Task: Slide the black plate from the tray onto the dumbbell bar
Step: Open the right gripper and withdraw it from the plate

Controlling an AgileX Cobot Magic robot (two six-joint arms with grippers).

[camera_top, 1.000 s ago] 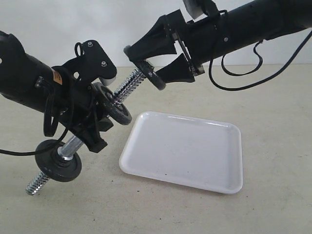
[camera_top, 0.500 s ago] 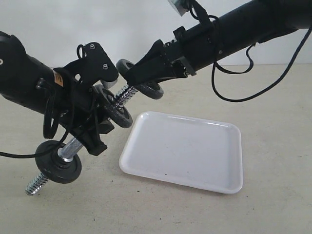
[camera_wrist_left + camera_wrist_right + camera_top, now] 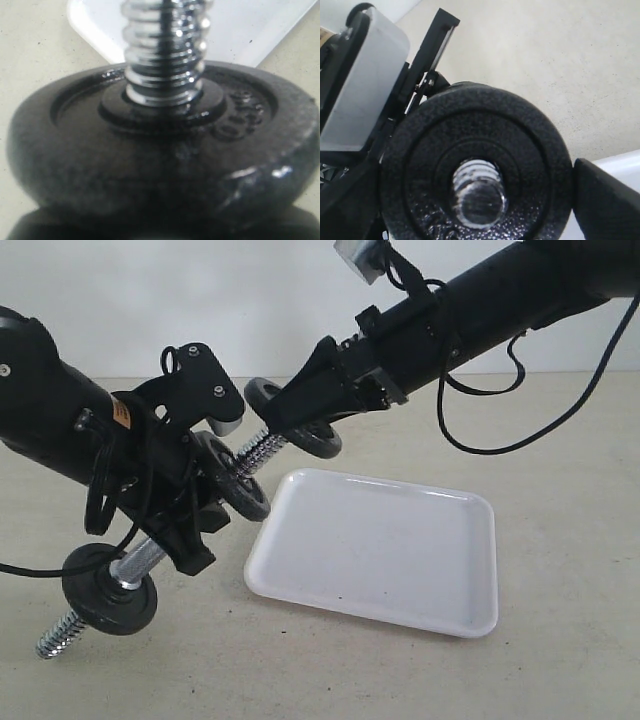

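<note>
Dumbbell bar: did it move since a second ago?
Yes. In the exterior view the dumbbell bar has shifted down and left, its lower end now farther from the tray, which stayed put.

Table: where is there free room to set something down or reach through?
The tray is bare, and so is the table right of it and in front. Left of the tray is crowded by the held dumbbell bar and the black plate.

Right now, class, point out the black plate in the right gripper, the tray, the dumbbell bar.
black plate (image 3: 530, 150): right wrist view, rim.
tray (image 3: 380, 550): exterior view, floor.
dumbbell bar (image 3: 258, 452): exterior view, thread.
</note>
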